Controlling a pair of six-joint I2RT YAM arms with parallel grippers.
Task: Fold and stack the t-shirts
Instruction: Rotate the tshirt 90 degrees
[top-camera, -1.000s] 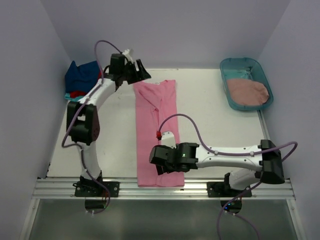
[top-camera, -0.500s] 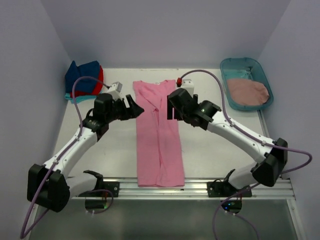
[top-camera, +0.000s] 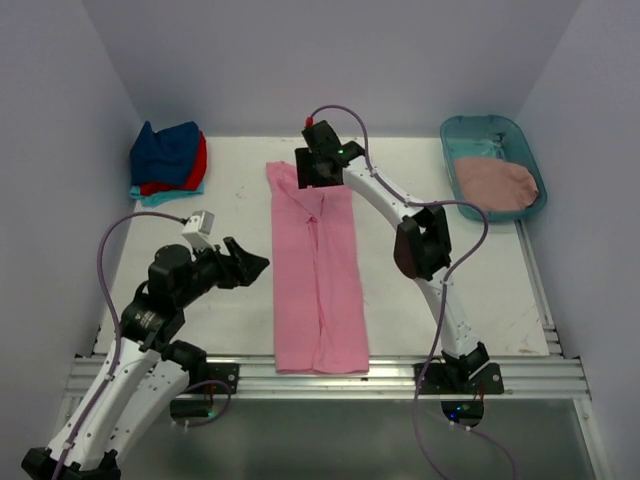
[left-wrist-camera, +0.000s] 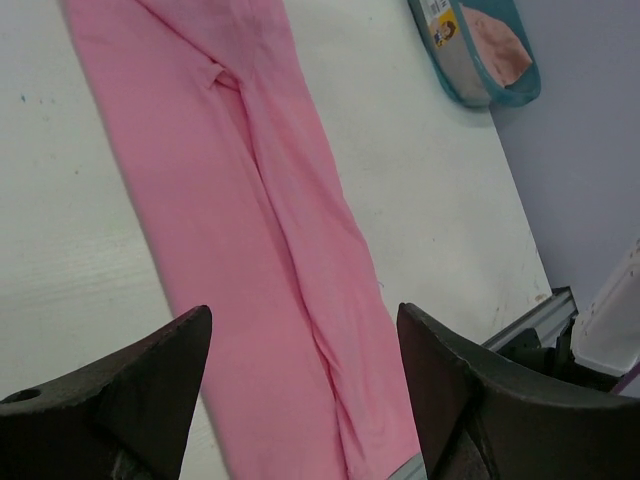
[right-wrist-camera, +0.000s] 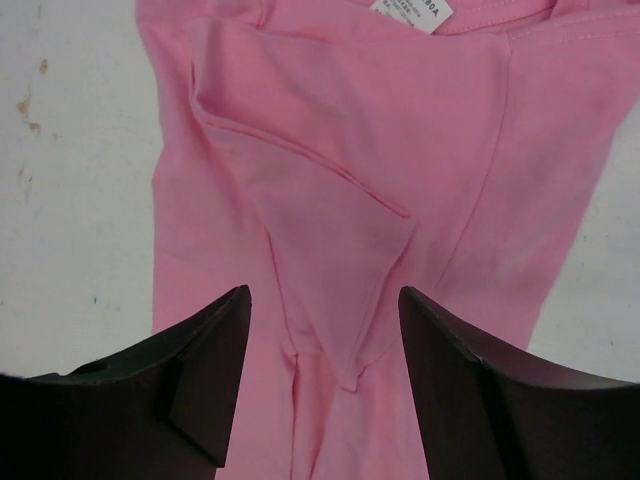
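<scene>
White tabletop (top-camera: 500, 280), a few dark specks, pale lavender walls (top-camera: 330, 60) on three sides (a closed booth), aluminium rail (top-camera: 330, 385) along the near edge, grey surface (top-camera: 300, 440) below it, light is even, diffuse

The bright pink cloth t-shirt (top-camera: 318, 270) is one plain colour, without any print. At its neck there is a small white label (right-wrist-camera: 415, 12) with dark letters. To the far left of the pink shirt lies a pile: a navy blue cloth shirt (top-camera: 165, 150) on top, a red cloth shirt (top-camera: 198, 160) under it, and a turquoise cloth shirt (top-camera: 160, 193) at the bottom. To the far right of the pink shirt is a teal plastic tub (top-camera: 480, 132) with a dusty rose cloth shirt (top-camera: 497, 183) in it. The flat table top (top-camera: 490, 270) under the pink shirt is white with a few small dark specks. The left arm (top-camera: 110, 400) and the right arm (top-camera: 372, 186) are white with black joints and purple cables (top-camera: 340, 108). The left gripper (left-wrist-camera: 302, 320) and the right gripper (right-wrist-camera: 324, 300) have black fingers.
</scene>
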